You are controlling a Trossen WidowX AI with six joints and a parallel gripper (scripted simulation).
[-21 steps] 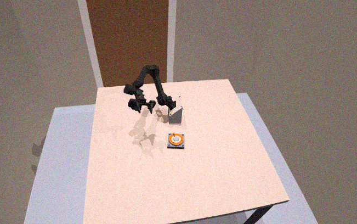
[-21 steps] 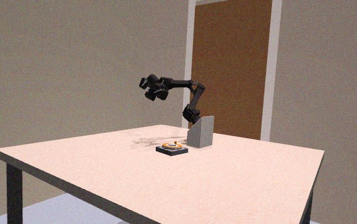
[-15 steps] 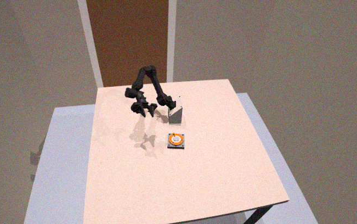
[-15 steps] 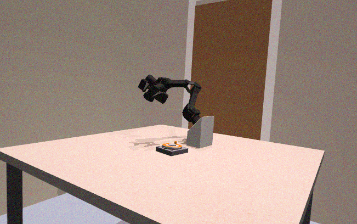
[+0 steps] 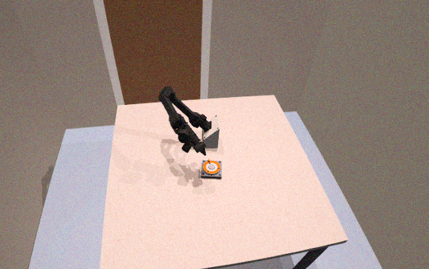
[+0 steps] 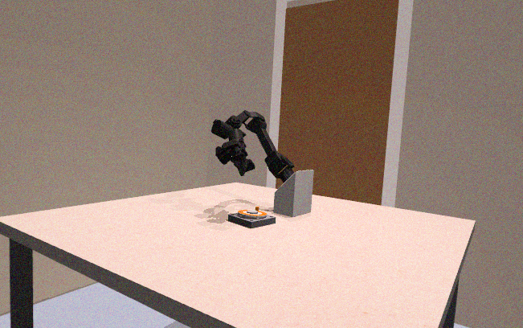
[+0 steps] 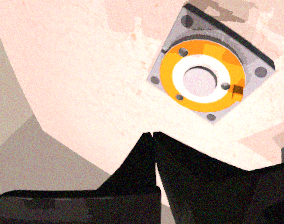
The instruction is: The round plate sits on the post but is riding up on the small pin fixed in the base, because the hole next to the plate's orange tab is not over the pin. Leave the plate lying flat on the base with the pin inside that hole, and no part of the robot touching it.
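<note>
Base: a dark square base sat on the pale pink worktop, just in front of the grey wedge-shaped block; screw heads showed at its corners in the wrist view.
Contents of base: the round orange plate lay on top of it, ringed around a pale post at the centre.
Plate position: near the middle of the worktop, a little toward the far edge, beside the arm's shadows.
Plate tilt: in the exterior view the plate looked slightly raised at the side nearest the grey block; too small to be sure.
Tab: the orange tab stood at the plate's far rim in the top view, pointing toward the grey block; in the wrist view it was at the plate's right side.
Pin and hole: too small to make out whether the pin was inside the hole.
Arm pose: the black arm rose from behind the block, folded at a high elbow and angled down and forward.
Claw: clenched with the fingers together and nothing between them, the claw hung above the worktop, near the plate's far-left side and not touching it; in the wrist view the closed tips pointed up toward the plate.
</note>
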